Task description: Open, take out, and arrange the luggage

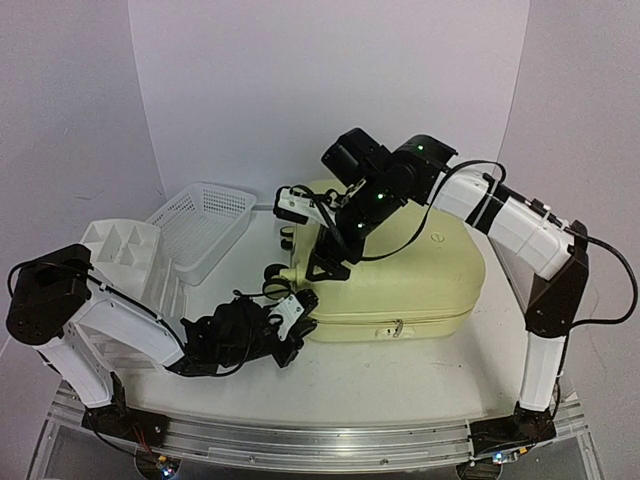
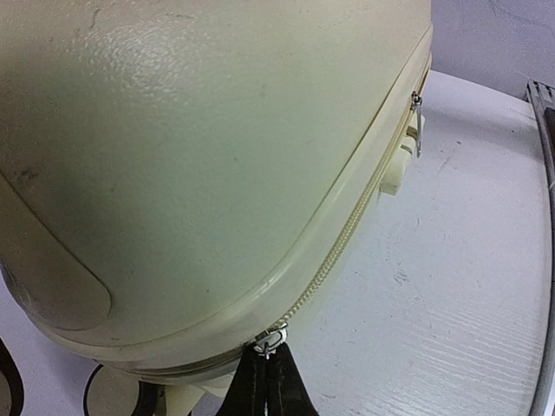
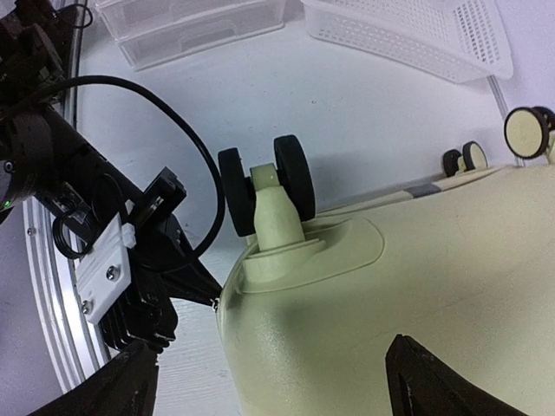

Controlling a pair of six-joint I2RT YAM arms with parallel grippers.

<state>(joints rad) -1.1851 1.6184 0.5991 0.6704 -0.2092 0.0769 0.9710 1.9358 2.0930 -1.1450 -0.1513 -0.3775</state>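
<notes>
Left wrist: left claw (image 2: 267, 368) clamped on luggage (image 2: 217, 156) zip pull (image 2: 271, 340); right claw (image 3: 270, 364) spread apart.

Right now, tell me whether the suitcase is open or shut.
Shut. On the suitcase, both halves meet along the closed zipper with no gap showing, and the left fingers pinch the zipper pull at a corner.

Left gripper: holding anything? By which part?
Left gripper is shut on the luggage's zipper pull, at the corner seam. Right gripper is open over the luggage, holding nothing.
</notes>
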